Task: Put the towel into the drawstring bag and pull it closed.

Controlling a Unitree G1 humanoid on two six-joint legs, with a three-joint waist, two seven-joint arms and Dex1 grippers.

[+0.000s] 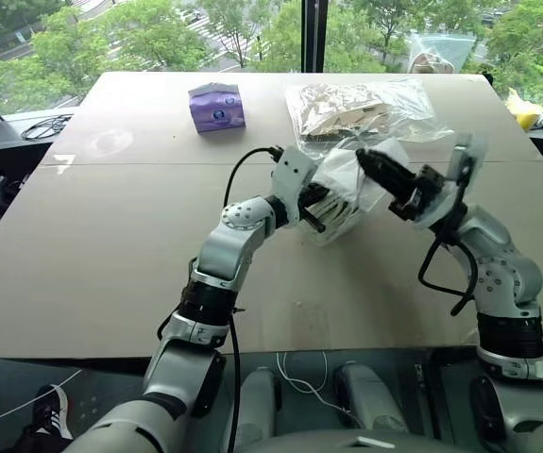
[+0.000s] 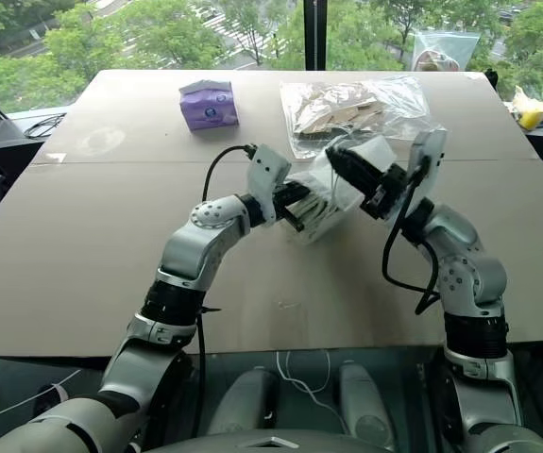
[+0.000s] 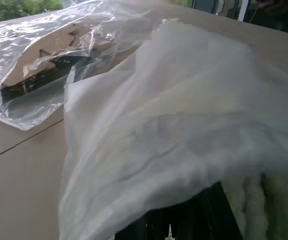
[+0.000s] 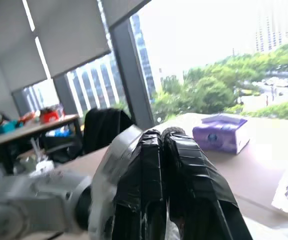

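Hanging above the middle of the table [image 1: 82, 274], the drawstring bag [image 1: 351, 189] is pinched by the closed left gripper [image 1: 316, 212]. Right gripper [image 1: 370, 162], fingers pressed together, sits at its top. Green towel [image 3: 264, 200] lies inside.

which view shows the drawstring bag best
The left wrist view: the drawstring bag shows close up, milky folds with the green towel at its edge. Both eye views show it small, between the two grippers. In the right wrist view only a sliver shows by the fingers.
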